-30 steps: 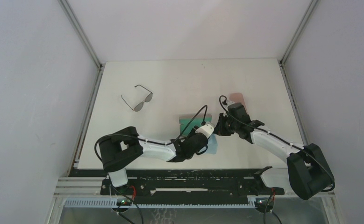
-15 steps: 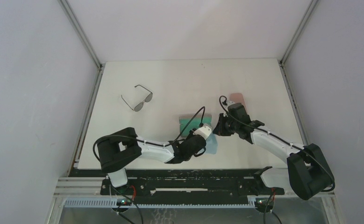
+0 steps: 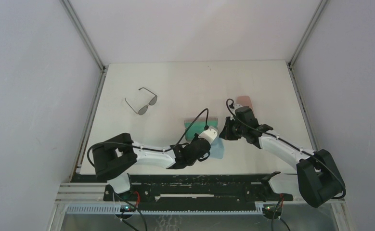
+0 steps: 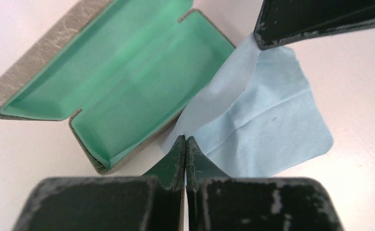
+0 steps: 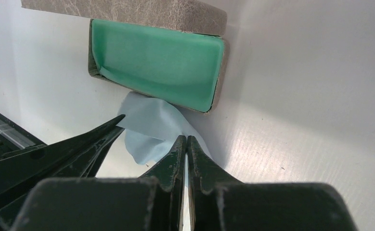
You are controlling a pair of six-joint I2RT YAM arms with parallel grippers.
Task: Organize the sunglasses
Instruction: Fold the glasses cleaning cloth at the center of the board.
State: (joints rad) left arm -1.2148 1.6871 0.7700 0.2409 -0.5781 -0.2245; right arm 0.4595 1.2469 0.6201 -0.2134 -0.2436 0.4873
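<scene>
Left gripper (image 4: 186, 144): jaws fully together, tips pinched on the near corner of the light blue cloth (image 4: 267, 120). Right gripper (image 5: 186, 144): also closed tight, clamped on the same cloth at its far edge. The cloth rises in a fold between the two sets of tips, and the rest lies flat on the surface (image 3: 185, 82).

Both grippers meet at front centre, just beside the open grey-brown case (image 4: 127, 72). It has a green lining and nothing in either half. One edge of the cloth touches the case's near long edge. From the right wrist view, the left gripper's fingers cross low on the left, close to the right gripper's tips.

The pink case (image 3: 244, 99) sits just behind the right gripper. The arm partly covers it, so I cannot tell whether its lid is up or down.

The sunglasses (image 3: 141, 102) lie on the surface at back left with temples unfolded, well apart from both grippers and both cases.

Visible count: 1 pair of sunglasses, 2 cases, 1 cloth.
</scene>
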